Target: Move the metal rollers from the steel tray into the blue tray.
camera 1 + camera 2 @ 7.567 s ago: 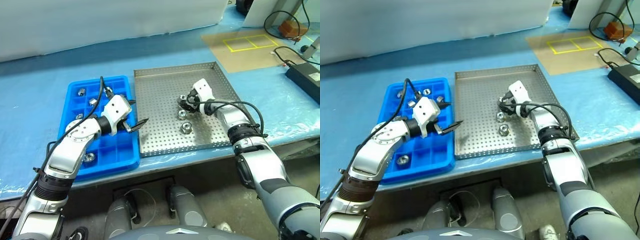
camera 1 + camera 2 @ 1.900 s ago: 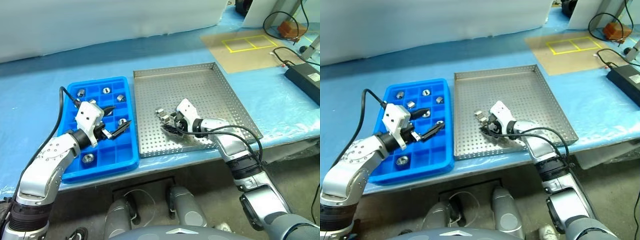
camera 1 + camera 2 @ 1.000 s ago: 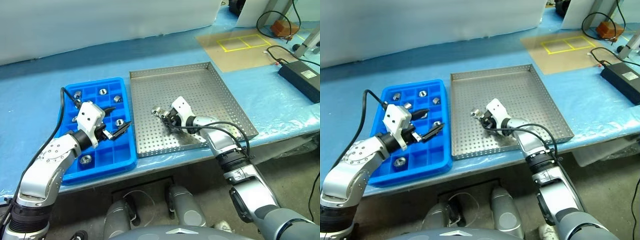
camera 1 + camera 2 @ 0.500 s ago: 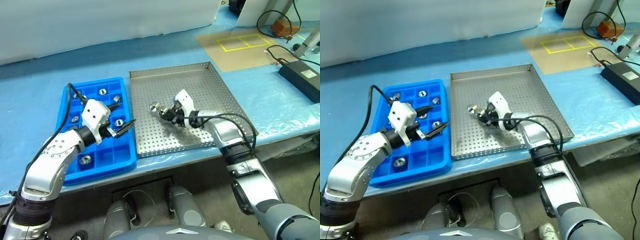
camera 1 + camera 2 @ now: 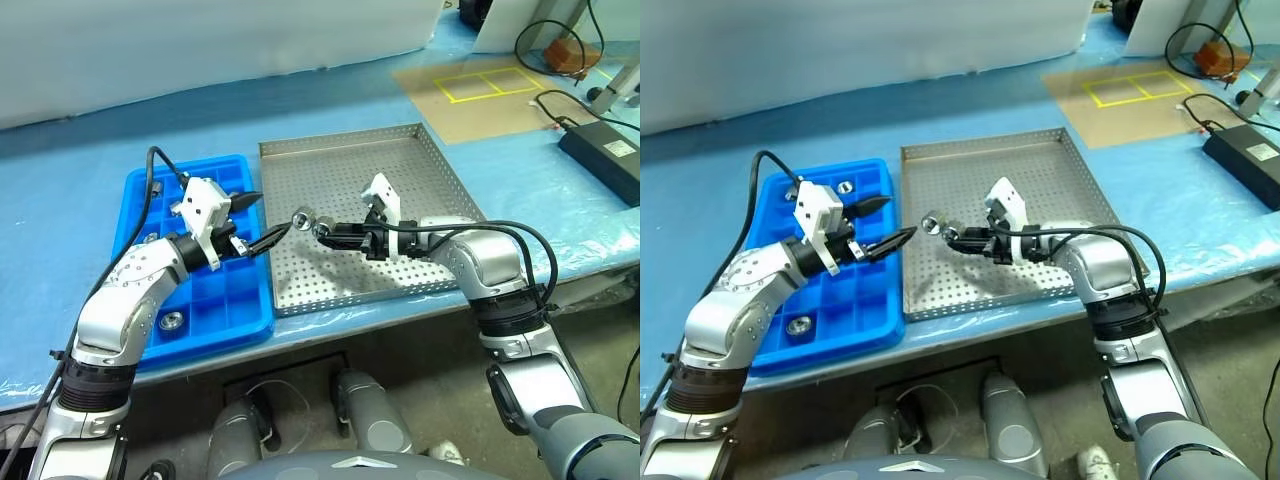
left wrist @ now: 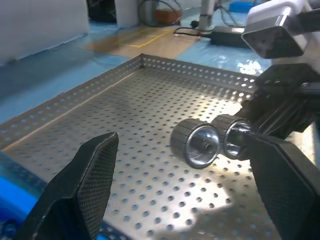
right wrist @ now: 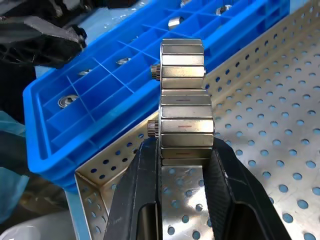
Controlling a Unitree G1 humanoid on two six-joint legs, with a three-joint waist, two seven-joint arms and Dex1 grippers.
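Since the earlier frame the right gripper (image 5: 318,227) has lifted off the steel tray (image 5: 420,170), clamped on two metal rollers (image 7: 183,100) stuck side by side, and now holds them above the tray's left edge. The left gripper (image 5: 266,218) has swung in to face them, fingers apart. Step in hand: a hand-over. Next, the left fingers should close on the outer roller, then carry it to a free cell of the blue tray (image 5: 215,308). Both trays sit on a blue-covered bench (image 5: 60,200); cables and a taped yellow rectangle lie at its far right corner.

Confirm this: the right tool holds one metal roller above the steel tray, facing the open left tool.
Wrong on the count. The right wrist view shows the right tool shut on two metal rollers stuck together, above the steel tray, facing the open left tool.
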